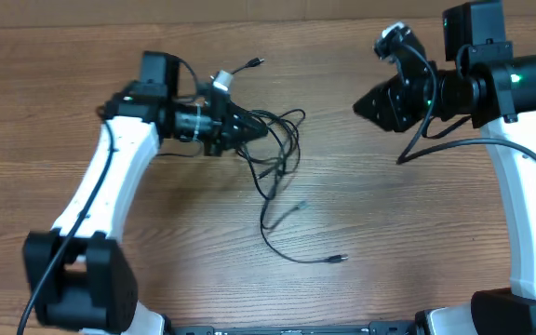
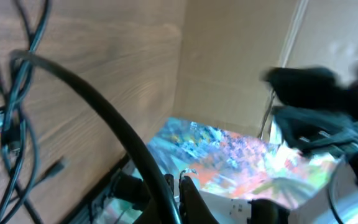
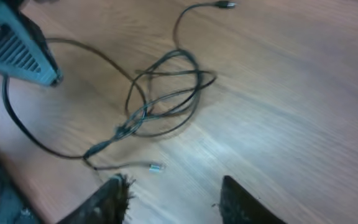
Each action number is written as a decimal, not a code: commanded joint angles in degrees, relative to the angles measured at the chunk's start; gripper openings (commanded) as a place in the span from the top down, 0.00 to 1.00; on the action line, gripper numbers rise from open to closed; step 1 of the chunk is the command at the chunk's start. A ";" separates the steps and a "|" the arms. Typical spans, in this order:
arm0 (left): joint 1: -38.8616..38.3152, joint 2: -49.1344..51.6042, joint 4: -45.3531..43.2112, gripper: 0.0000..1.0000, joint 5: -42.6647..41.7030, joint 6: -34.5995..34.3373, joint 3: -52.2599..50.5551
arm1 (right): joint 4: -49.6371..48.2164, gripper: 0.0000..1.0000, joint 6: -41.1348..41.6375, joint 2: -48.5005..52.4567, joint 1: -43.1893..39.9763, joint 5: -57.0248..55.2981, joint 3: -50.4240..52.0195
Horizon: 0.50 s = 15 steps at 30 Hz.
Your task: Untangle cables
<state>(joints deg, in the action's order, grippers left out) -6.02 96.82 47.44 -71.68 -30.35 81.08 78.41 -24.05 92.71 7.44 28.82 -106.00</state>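
Now | left claw (image 1: 259, 131) together at cables (image 1: 277, 170) | right claw (image 3: 176, 188) apart over table (image 1: 408, 233)

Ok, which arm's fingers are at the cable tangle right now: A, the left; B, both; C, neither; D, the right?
A: the left gripper is shut at the edge of the cables, while the right gripper hangs open over bare wood, apart from them.
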 commanded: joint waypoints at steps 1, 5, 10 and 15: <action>1.27 -6.73 0.57 0.96 -3.37 5.53 5.75 | 0.02 0.43 -0.37 0.33 0.02 6.32 2.58; 1.51 -9.70 3.32 0.96 -3.34 5.51 12.55 | -2.03 0.11 -0.37 0.61 0.02 17.00 8.90; 1.40 -10.29 9.88 0.96 -1.81 6.38 20.31 | -10.21 0.08 0.28 0.66 1.57 31.10 17.46; -0.55 -10.32 13.77 0.96 -0.96 9.90 20.72 | -16.61 0.00 4.20 0.66 5.70 39.56 19.96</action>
<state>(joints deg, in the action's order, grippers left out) -5.02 86.24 60.10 -72.84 -24.93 100.77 63.72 -22.74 93.82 10.37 58.54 -86.61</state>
